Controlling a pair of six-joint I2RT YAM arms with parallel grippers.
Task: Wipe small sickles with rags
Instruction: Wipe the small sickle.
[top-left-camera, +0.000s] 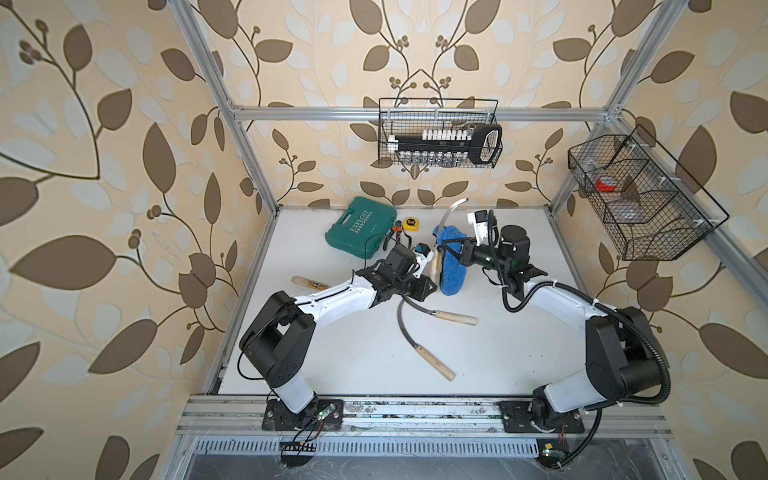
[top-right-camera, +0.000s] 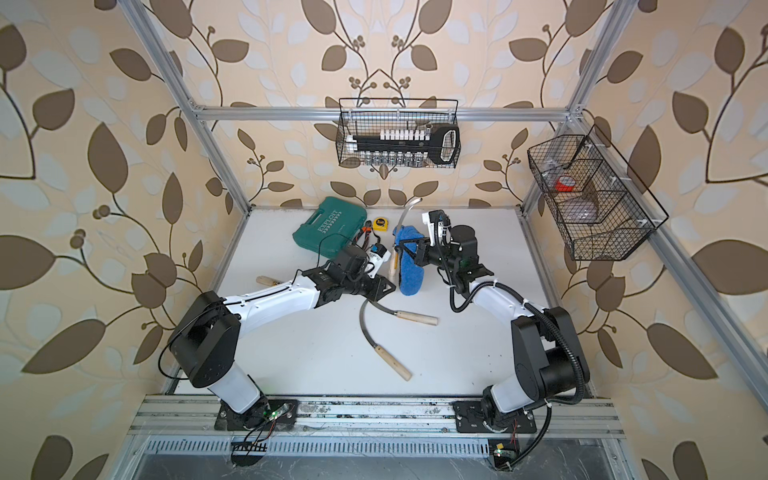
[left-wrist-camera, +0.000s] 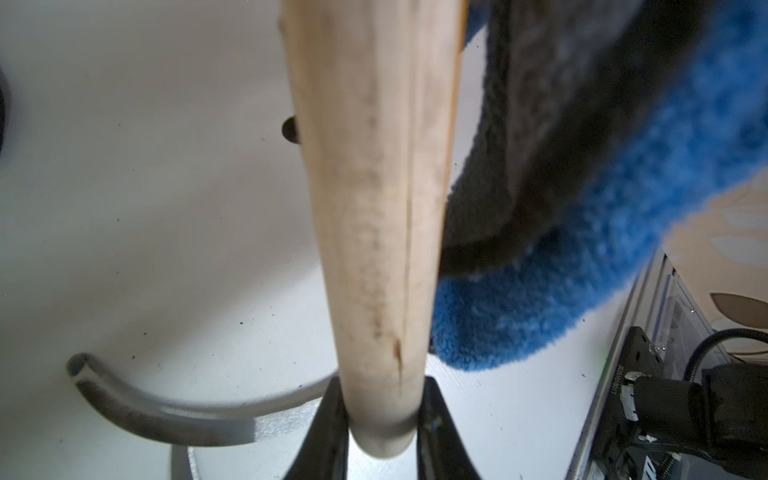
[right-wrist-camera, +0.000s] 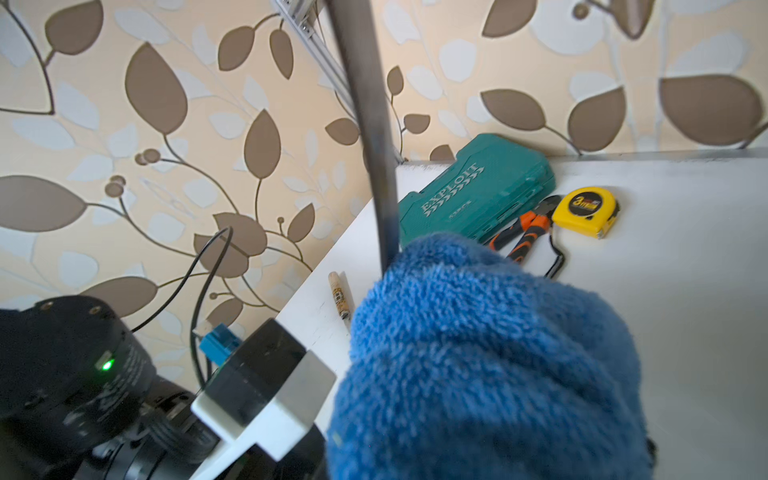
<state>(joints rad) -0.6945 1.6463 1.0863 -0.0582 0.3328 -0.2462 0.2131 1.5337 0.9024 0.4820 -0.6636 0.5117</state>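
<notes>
In both top views, your left gripper (top-left-camera: 431, 277) is clamped on the handle's end of the held sickle (top-left-camera: 449, 212). It stands the blade up toward the far wall so the right gripper (top-left-camera: 445, 247) can pinch the blue rag (top-left-camera: 451, 276) around its base. Three other sickles (top-left-camera: 435, 362) lie on the table; your left arm covers much of one.

In the left wrist view, the jaws grip the pale handle (left-wrist-camera: 374, 208), the rag hangs just beside it, and the blade is cut off.

In the right wrist view, the rag (right-wrist-camera: 498, 353) hides the closed fingers. You cannot tell if it wraps the blade (right-wrist-camera: 365, 104) fully.
</notes>
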